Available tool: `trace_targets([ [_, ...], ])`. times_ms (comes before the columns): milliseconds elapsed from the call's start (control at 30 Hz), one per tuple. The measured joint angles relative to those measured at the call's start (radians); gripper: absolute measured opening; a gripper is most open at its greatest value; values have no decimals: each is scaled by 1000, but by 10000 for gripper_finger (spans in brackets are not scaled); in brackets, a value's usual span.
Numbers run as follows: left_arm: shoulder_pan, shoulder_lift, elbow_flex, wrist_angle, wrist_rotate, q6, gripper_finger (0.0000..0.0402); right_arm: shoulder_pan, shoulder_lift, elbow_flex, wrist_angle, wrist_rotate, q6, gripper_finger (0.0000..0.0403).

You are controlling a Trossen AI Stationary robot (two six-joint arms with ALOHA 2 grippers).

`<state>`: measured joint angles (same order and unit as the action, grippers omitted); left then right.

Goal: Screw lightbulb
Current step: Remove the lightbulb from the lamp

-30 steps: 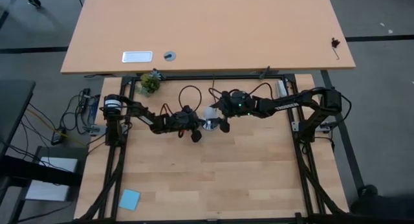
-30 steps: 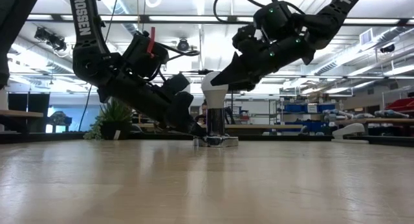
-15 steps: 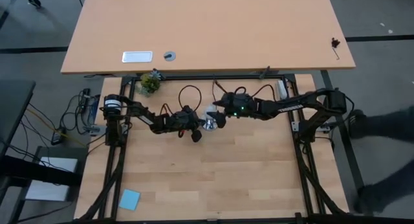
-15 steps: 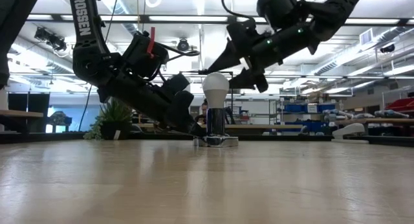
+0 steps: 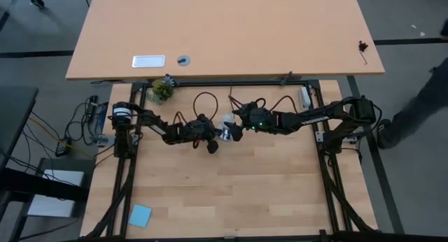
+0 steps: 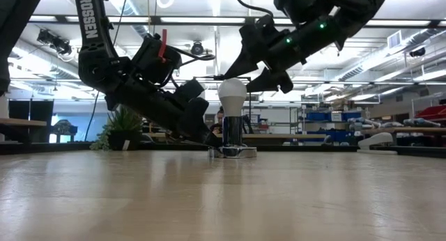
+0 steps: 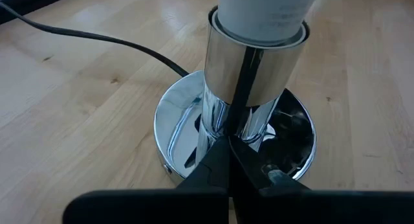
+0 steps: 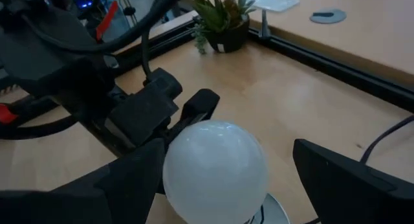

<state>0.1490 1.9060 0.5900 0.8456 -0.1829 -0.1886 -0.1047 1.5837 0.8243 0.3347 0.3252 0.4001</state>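
You get even, bright overhead light in high view, shadows faint. Low view backlit: ceiling strip lights (image 6: pixel 209 19) glare at 12 o'clock, arms near-silhouette. Chrome socket (image 7: pixel 236 130) throws mirror glare. Lightbulb (image 8: pixel 215 169) soft-focus, foreground fingers blurred.

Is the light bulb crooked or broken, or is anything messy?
Nothing stands out. The lightbulb stands upright in the shiny socket, unbroken. The left gripper is shut against the socket, and the right gripper is open around the bulb. Nothing is spilled.
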Motion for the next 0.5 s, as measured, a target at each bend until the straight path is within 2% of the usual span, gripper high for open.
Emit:
trace_targets([
  [500, 0, 0, 1, 3, -6, -6, 3, 1, 0, 1, 9, -1, -29, 349],
])
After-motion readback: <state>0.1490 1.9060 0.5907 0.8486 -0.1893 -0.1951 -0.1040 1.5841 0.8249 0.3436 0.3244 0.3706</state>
